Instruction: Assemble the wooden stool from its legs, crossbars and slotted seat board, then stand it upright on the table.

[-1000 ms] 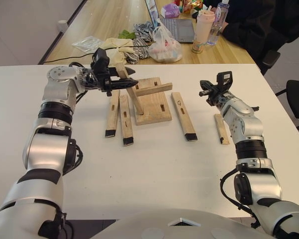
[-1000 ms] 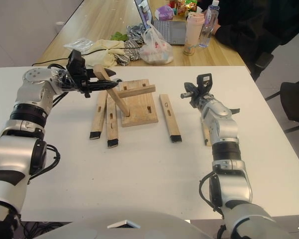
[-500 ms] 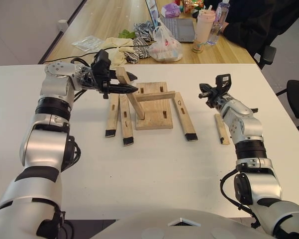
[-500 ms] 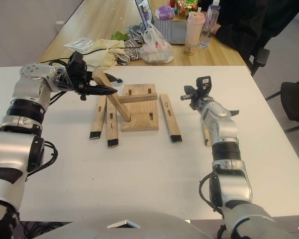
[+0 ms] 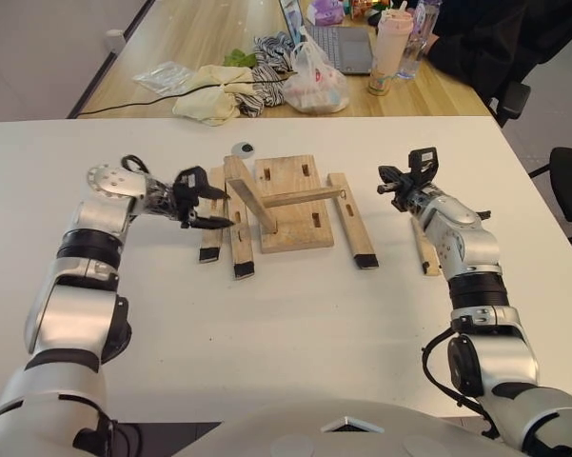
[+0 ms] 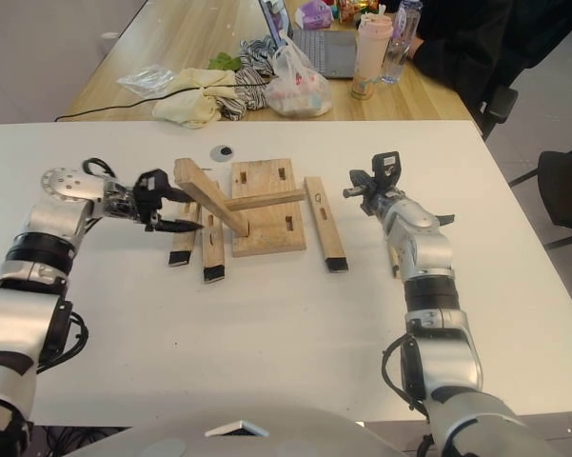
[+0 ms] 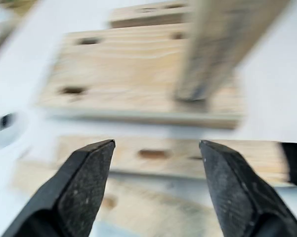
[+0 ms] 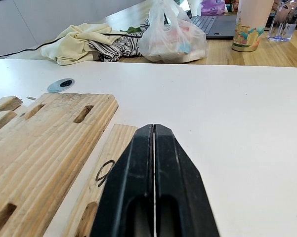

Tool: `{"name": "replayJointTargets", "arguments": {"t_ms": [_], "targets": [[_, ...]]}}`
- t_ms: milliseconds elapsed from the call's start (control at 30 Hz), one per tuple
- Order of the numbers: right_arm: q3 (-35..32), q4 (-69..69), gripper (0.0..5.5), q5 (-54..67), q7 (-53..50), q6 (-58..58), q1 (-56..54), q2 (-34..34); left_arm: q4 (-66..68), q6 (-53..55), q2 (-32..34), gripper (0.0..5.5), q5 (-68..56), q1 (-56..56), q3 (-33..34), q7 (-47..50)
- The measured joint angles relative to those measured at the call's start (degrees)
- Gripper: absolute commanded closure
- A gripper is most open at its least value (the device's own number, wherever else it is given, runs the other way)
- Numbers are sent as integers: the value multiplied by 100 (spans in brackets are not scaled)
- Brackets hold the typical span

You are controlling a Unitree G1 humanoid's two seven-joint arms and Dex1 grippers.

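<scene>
Seat board (image 5: 300,224) was pale tan with streaked grain, legs (image 5: 352,221) were tan with black ends, table (image 5: 286,324) was plain white, cloth (image 5: 271,59) bore black-and-white stripes.

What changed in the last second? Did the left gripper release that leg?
Yes. The left gripper let go of the leg, opened and drew back to the robot's left, lower over the table. The leg stays slanted in the seat board with its crossbar. The right gripper stayed shut, in place.
</scene>
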Motion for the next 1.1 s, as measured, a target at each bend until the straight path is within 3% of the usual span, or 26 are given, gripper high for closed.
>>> {"name": "replayJointTargets", "arguments": {"t_ms": [133, 200, 333, 700, 867, 967, 1100], "targets": [[-159, -81, 550, 0, -227, 1, 195, -1, -1905, 1998, -591, 197, -406, 1160, 819, 1810], [-222, -103, 550, 0, -406, -1, 264, -2, -2792, 3087, -1277, 161, -617, 1485, 1136, 2808], [-401, -114, 550, -9, -752, -3, 382, 9, -4055, 4921, -2654, 161, -784, 1883, 1357, 4539], [-279, -128, 550, -24, -864, -44, 452, 221, -4292, 5461, -2683, 161, -827, 2157, 1450, 5201], [-261, -176, 550, -180, -907, -50, 564, 226, -4172, 5459, -2291, 241, -872, 2225, 1296, 5010], [-215, -207, 550, -220, -923, -84, 587, 235, -4093, 5447, -1933, 245, -868, 2192, 954, 4756], [-220, -217, 550, -227, -991, -175, 594, 236, -4036, 5518, -1915, 245, -991, 2085, 1066, 4736]]}}
